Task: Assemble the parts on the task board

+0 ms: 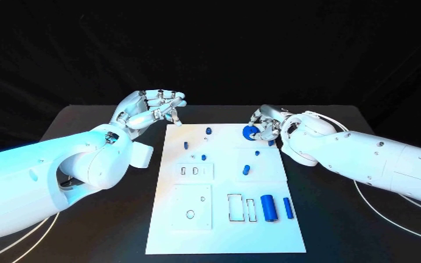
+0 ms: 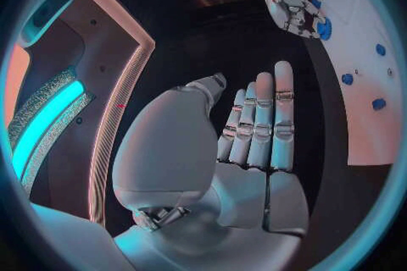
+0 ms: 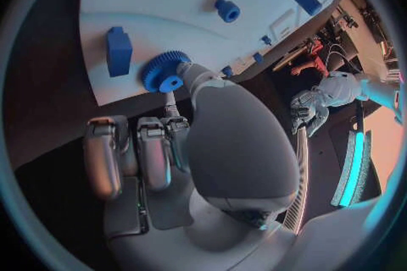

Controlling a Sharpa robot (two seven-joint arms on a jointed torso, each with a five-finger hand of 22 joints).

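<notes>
The right hand (image 1: 267, 124) sits at the far right part of the task board (image 1: 226, 238), pinching a blue gear (image 1: 250, 132) between thumb and a fingertip; in the right wrist view the gear (image 3: 165, 72) rests against the board's surface near its far edge, the other fingers (image 3: 136, 152) curled in beneath the palm. A small blue block (image 3: 119, 51) lies on the board just beside the gear.

The left hand (image 1: 151, 109) hovers over the black table (image 1: 83, 123) just off the board's far left corner, holding nothing, its fingers (image 2: 263, 118) straight and close together.

Farther out on the board, small blue pegs (image 1: 210, 131) stand near the far edge and middle. 2 blue cylinders (image 1: 268, 208) lie side by side near the board's near right corner, next to a rectangular cutout (image 1: 235, 207).
</notes>
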